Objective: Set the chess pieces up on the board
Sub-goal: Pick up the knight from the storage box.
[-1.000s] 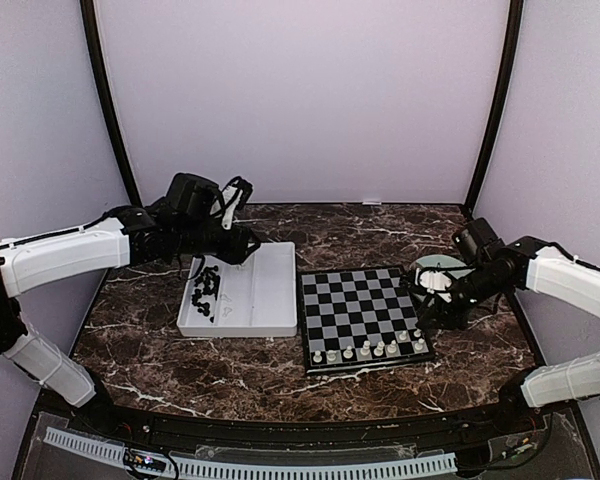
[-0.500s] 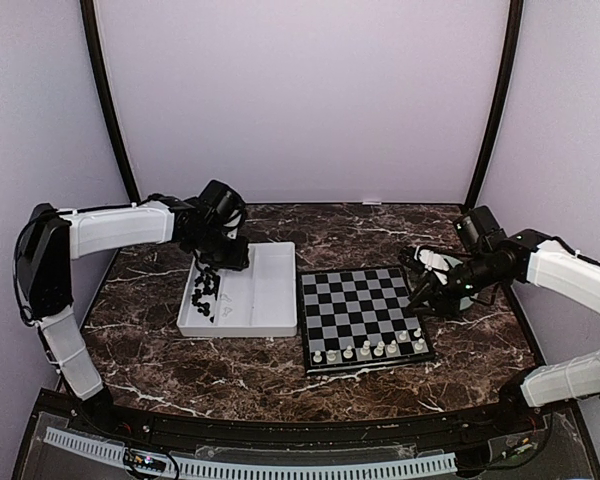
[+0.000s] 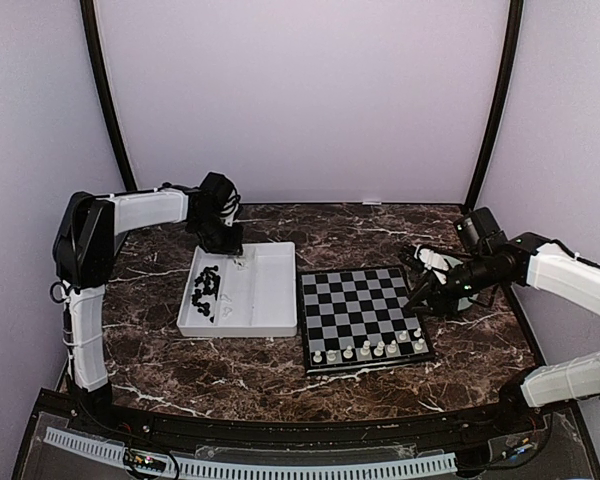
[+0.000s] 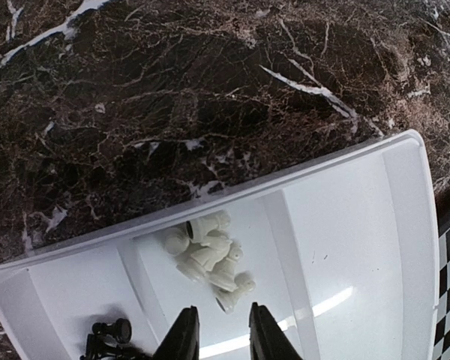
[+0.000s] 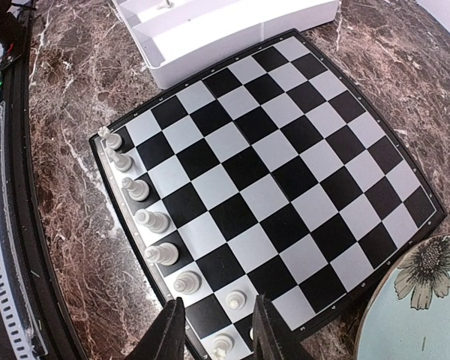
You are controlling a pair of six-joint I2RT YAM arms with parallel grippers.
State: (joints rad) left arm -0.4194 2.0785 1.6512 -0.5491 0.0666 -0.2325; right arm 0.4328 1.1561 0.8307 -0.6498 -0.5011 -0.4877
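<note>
The white chess pieces (image 5: 154, 220) stand in a row along one edge of the board (image 5: 270, 165), ahead and to the left of the right gripper (image 5: 216, 334). Two more pieces stand on the board by its fingers. This gripper hangs half wide over the board's corner and grips nothing. A pale green plate (image 5: 405, 315) with a flower lies just beside the board, to that gripper's right. Off the board, a heap of white pieces (image 4: 210, 259) lies in the middle compartment of the white tray (image 4: 345, 225), just ahead of the left gripper (image 4: 221, 341), whose jaws stand narrow with nothing between them. The black pieces (image 4: 109, 337) lie in the next compartment to its left. Tray and board rest on the dark marble worktop (image 4: 172, 90).
</note>
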